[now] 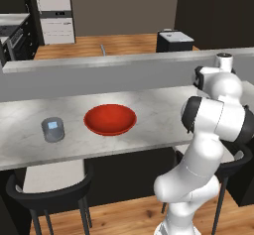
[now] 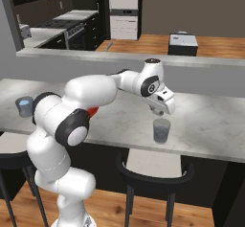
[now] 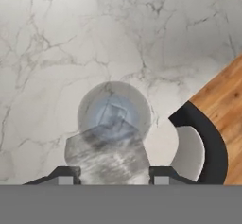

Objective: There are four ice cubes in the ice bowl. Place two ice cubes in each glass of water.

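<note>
The marble table (image 1: 149,130) runs across the middle of the left base view, a raised grey ledge (image 1: 124,60) behind it, and the white robot arm (image 1: 208,130) rises at the lower right. In the right base view the arm (image 2: 72,116) climbs from the lower left and reaches toward the centre of the frame, its hand tilted down over the table (image 2: 210,125).

Dark-framed chairs stand under the table's near edge: one (image 1: 49,184) at the lower left of the left base view, one (image 2: 155,171) at bottom centre of the right base view, and a curved dark back with pale seat (image 3: 198,147) at the lower right of the hand view.

The ice bowl (image 1: 110,119), glossy red, sits on the table just left of centre in the left base view; I cannot make out any cubes in it.

One glass of water (image 1: 53,129) stands well left of the bowl. The other glass (image 2: 161,130) stands near the table's front edge, just beneath the hand; seen from above (image 3: 114,112) it holds a pale cube (image 3: 113,116).

At the bottom of the hand view the fingers (image 3: 112,180) stand at a narrow spacing, clamped on an ice cube (image 3: 108,159) that hangs over the glass's near rim
</note>
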